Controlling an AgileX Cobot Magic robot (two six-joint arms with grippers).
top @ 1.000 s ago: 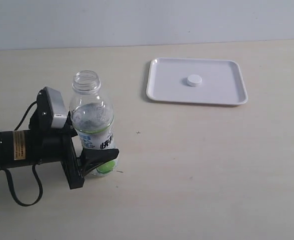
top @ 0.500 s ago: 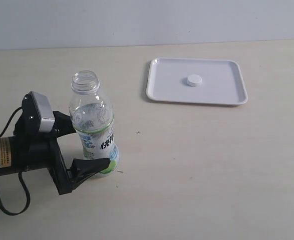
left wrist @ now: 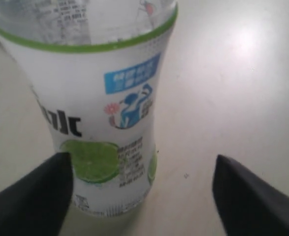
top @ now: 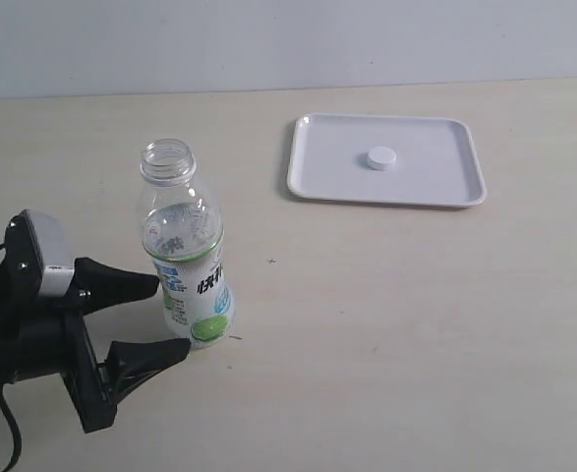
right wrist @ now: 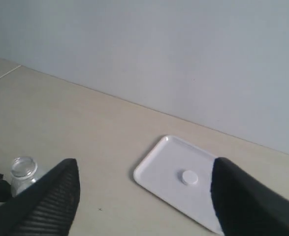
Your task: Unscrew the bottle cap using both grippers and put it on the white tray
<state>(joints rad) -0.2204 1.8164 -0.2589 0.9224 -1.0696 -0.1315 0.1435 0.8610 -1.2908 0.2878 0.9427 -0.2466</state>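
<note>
The clear bottle (top: 183, 251) with the lime label stands upright on the table, its neck open and capless. The white bottle cap (top: 380, 157) lies near the middle of the white tray (top: 317, 172) at the back right. My left gripper (top: 160, 317) is open just left of the bottle's base, its fingertips apart from the label; in the left wrist view the bottle (left wrist: 92, 98) fills the left half of the frame, with bare table to its right. My right gripper (right wrist: 144, 169) is open and high up, out of the exterior view, looking down on the tray (right wrist: 156, 169), cap (right wrist: 188, 177) and bottle (right wrist: 23, 172).
The beige table (top: 386, 324) spreads around the bottle and tray, with a pale wall (top: 268, 39) behind. A black cable (top: 8, 433) trails from the left arm at the lower left corner.
My left gripper has let go of the bottle and drawn back to the lower left, its jaws spread. The bottle stays standing; cap and tray are unmoved.
</note>
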